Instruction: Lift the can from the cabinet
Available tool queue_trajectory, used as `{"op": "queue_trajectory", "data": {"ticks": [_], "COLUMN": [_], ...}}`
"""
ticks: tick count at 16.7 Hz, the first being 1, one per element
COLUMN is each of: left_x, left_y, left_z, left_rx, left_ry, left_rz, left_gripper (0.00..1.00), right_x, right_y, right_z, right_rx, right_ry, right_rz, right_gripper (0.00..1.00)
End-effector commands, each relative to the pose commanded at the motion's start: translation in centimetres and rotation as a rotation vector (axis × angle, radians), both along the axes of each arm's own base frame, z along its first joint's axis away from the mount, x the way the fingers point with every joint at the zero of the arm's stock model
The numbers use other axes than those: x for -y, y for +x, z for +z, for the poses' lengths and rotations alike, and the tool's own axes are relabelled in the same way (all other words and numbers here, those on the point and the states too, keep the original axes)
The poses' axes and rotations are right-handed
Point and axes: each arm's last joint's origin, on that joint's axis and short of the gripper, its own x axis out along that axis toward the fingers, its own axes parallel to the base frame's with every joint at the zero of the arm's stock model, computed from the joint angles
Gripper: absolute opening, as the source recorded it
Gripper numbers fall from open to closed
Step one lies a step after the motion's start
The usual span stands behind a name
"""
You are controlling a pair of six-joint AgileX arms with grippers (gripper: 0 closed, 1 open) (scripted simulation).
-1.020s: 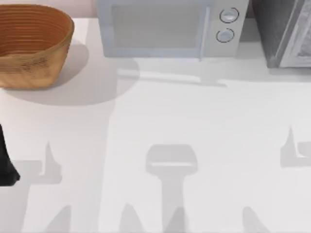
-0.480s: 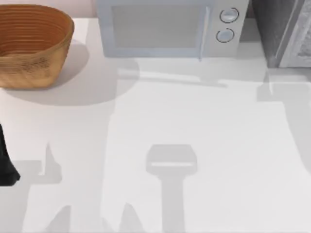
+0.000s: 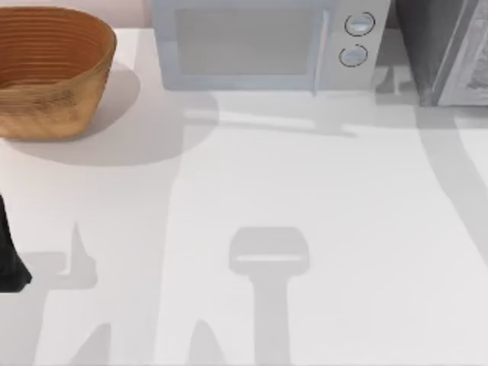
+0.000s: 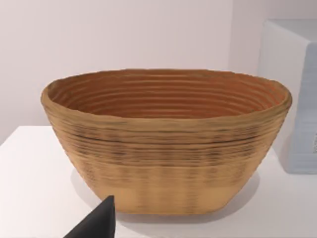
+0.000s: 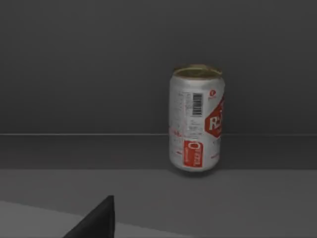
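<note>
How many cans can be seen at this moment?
1. The can stands upright on the floor of the dark cabinet, seen from the right wrist view. Others could sit hidden deeper in the cabinet.

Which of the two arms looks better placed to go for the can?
The right arm, likely. Its wrist camera faces the can, which stands upright inside the dark cabinet at the table's far right. The left arm sits at the left edge, facing the basket, far from the cabinet.
</note>
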Motion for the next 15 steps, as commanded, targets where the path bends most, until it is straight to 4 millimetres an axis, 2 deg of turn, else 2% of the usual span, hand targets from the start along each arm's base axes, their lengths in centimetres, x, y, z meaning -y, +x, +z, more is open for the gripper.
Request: {"op": "queue_trajectory", "data": {"ticks": [9,15], "left_x": [0.0,0.0], "left_y": [0.0,0.0], "left_z": [0.0,0.0], "left_rx": [0.000,0.000], "left_ry": [0.000,0.000], "left_rz": [0.000,0.000], "left_gripper": [1.00,1.00], "right_x": [-0.2,-0.8], "right_y": [1.2,8.2], "right_z": [0.3,-2.0], "right_rx": [0.001,0.001], "right_ry": [0.000,0.000], "right_rz": [-0.004,-0.011], "right_gripper": [1.00,1.00]}}
